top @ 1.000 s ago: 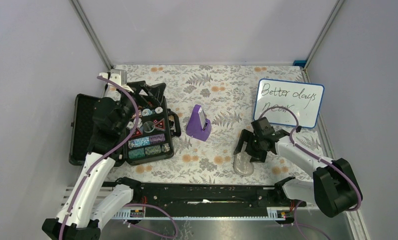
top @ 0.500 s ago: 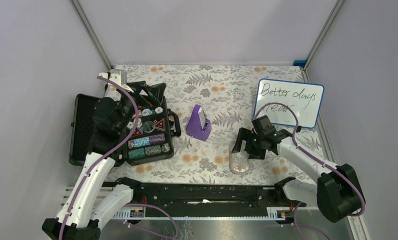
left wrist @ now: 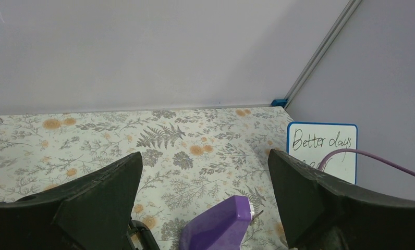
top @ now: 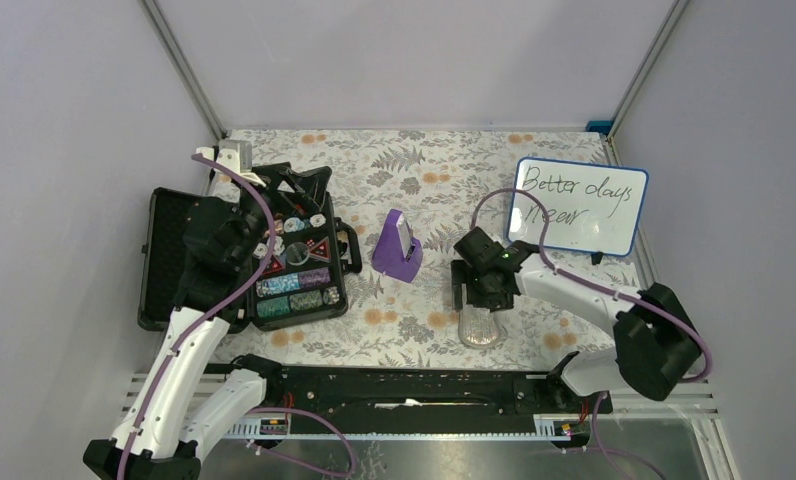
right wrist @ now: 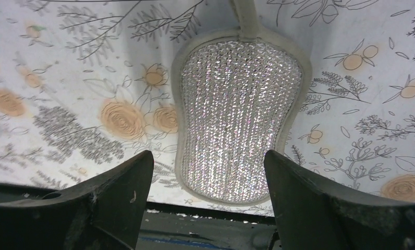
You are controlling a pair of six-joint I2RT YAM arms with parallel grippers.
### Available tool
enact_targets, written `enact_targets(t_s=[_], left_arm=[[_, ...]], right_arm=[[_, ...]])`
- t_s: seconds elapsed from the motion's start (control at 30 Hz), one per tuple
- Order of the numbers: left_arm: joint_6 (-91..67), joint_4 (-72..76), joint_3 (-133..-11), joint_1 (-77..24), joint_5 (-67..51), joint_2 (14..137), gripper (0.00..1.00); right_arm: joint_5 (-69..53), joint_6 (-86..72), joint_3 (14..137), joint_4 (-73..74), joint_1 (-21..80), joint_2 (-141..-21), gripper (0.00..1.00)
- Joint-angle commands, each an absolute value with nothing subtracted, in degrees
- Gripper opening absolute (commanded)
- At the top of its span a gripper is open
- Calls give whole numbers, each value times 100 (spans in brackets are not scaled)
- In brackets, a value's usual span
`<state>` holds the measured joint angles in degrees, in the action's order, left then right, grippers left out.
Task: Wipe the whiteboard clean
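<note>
under right fingers point(right wrist: 117, 203) (wide apart, empty): sponge point(right wrist: 240, 120) lengthwise near-far; left fingers point(left wrist: 90, 203) also apart.

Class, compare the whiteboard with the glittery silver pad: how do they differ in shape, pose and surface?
The whiteboard stands propped up; the pad lies flat on the floral cloth. The whiteboard is a blue-rimmed rectangle; the pad is a beige-rimmed rounded oblong. The whiteboard bears handwriting; the pad glitters. Both sit on the cloth's right half.
</note>
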<state>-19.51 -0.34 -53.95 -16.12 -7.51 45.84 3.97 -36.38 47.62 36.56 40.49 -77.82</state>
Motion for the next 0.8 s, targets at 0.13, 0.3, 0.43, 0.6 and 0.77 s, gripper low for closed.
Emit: enact_targets(t_s=[0.13,0.3,0.43,0.6,0.77], left_arm=[[-1908,210,-5406,-1630,-726,4513,99],[-1881,215,-5395,-1635,-693,4509,99],[-1869,227,-5388,-1630,-734,4518,99],[-1846,224,-5388,-1635,-723,4509,99],[-1833,236,-5379,-1639,-750,4500,99]], right_arm=[[1443,-4372,5493,4203,4688,-8973,85],[1666,-4813,5798,4302,5018,-9551,82],[1646,-4989,5545,3944,5080,-9704,74],[2030,-5086,5257,3832,5080,-9718,55],[2419,-5115,5026,3630,5080,-9767,36]])
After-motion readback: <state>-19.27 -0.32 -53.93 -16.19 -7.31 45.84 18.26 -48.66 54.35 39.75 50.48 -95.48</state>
